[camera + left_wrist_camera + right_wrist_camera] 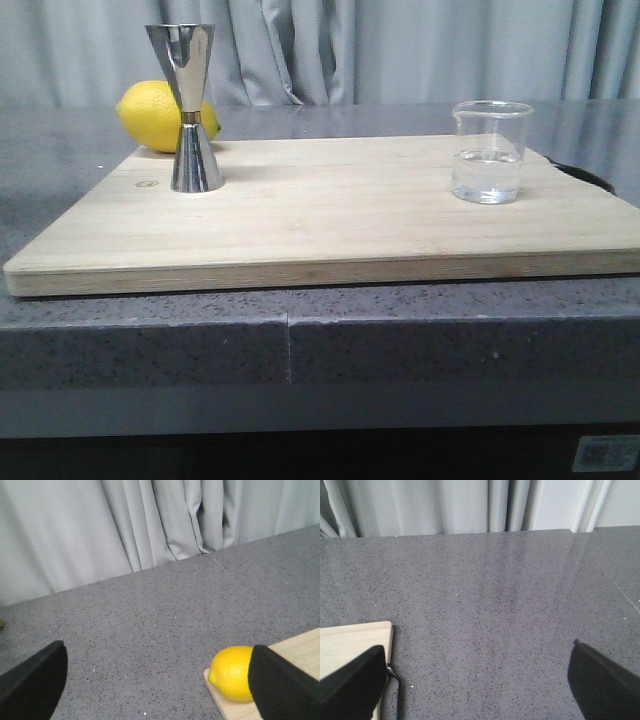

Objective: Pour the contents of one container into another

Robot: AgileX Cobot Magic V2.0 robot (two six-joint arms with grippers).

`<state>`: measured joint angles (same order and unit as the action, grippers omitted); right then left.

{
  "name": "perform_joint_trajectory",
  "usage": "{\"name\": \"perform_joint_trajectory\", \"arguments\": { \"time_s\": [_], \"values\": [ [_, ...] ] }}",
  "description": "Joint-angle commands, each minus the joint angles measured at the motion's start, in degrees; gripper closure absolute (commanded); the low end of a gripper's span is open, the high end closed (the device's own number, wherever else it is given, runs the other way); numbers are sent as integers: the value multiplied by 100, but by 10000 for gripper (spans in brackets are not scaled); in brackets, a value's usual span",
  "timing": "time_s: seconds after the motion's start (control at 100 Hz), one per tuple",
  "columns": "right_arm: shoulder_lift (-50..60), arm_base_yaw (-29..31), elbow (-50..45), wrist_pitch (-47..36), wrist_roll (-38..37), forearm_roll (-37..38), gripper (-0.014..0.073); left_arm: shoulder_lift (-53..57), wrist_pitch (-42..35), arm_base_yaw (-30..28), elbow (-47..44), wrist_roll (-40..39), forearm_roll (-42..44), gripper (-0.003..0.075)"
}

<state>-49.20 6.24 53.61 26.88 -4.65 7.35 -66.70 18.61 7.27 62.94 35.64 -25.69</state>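
Over on the left, the lemon (pixel 160 116) is sitting right on the back left corner of the wooden cutting board (pixel 330 210), and the steel jigger (pixel 194 108) is standing upright on the board just in front of it, partly covering the lemon in the front view. The left gripper (pixel 160 680) is hanging over the counter near that corner with its fingers (pixel 32 685) spread wide and nothing between them; its wrist view is showing the lemon (pixel 231 672) peeking out beside one finger. Moving right across the bare middle of the board, the glass beaker (pixel 489 151) is standing upright near the back right corner, well apart from the jigger, and it's holding clear liquid roughly halfway up. Furthest right, the right gripper (pixel 480 680) is hovering over the counter just off the board's edge (pixel 355 640), also wide open and empty. Grey curtains (pixel 400 50) are hanging behind everything.
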Motion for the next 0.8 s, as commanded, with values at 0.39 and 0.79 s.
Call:
{"name": "perform_joint_trajectory", "arguments": {
  "time_s": [0.39, 0.79],
  "values": [
    [-211, -8, 182, -495, 21, 174, -74, -480, 1682, -342, 394, 4339, -3767, 60],
    [-337, -8, 182, -409, 21, 193, -74, -1107, 5277, -1702, 394, 6181, -5905, 136]
  ]
}}
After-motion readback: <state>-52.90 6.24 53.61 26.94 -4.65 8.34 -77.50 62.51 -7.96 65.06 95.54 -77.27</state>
